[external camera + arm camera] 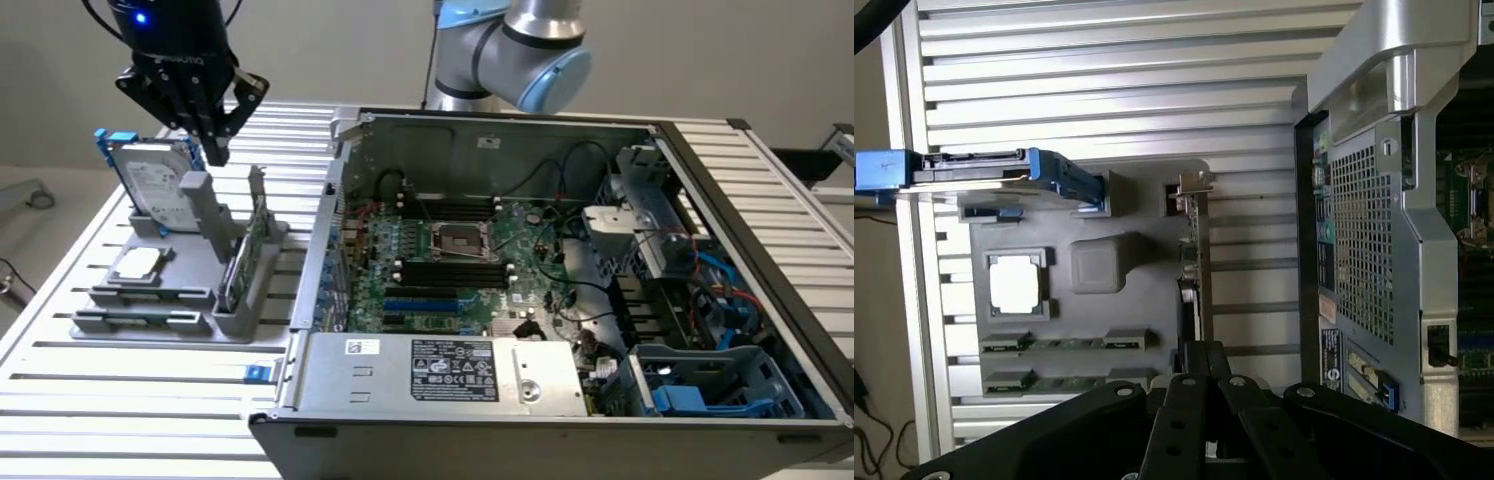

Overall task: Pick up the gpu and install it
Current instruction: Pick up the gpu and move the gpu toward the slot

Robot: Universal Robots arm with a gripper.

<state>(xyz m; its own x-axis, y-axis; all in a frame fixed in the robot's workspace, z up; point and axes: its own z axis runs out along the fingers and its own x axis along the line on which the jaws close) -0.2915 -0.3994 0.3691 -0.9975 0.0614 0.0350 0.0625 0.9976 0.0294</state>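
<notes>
The black gripper (211, 146) (1204, 352) is carrying white lettering on its body, possibly a maker's name but too small to read, and is hovering with its fingers pressed together on nothing above the grey plastic parts holder (180, 272) (1144, 300). The gpu (238, 262) (1192, 262), a thin flat card with a green board and silver metal bracket, is standing on edge in that holder. A white printed label (454, 370), its text unreadable, is sitting on the silver power-supply box of the open grey metal computer case (441, 150) (1364, 230). Everything is resting on a ribbed aluminium table (134, 400) (1104, 70), with a pale wall running behind.
</notes>
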